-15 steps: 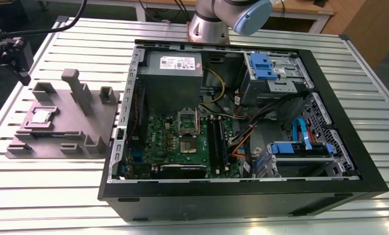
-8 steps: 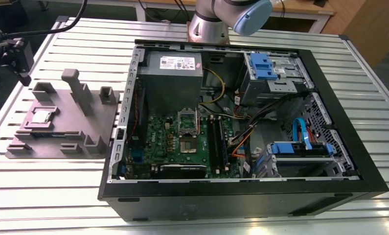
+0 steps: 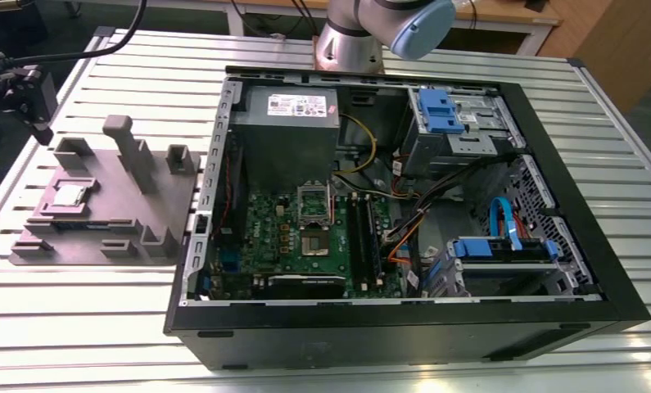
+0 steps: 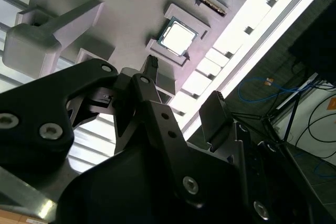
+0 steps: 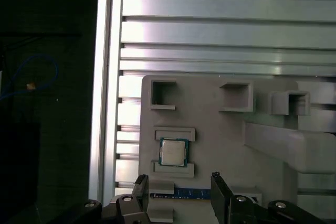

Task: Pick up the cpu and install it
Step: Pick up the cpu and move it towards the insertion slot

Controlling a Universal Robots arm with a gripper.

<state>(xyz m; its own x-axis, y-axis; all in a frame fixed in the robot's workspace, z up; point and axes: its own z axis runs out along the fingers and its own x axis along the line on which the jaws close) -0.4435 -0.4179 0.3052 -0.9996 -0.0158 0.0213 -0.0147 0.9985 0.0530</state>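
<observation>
The gripper (image 5: 179, 191) is hovering with its fingers (image 5: 219, 190) partly open and empty, while the cpu (image 5: 173, 152) is lying flat in its seat on the grey plate (image 5: 220, 145), just ahead of the gap between them.

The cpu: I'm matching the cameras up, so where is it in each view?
Exterior view: the cpu lies on the grey fixture plate, at the exterior view's left of the computer case.
Second wrist view: cpu in its framed seat on that plate.
First wrist view: cpu between two raised blocks.
Shared landmark: the grey fixture plate.
</observation>
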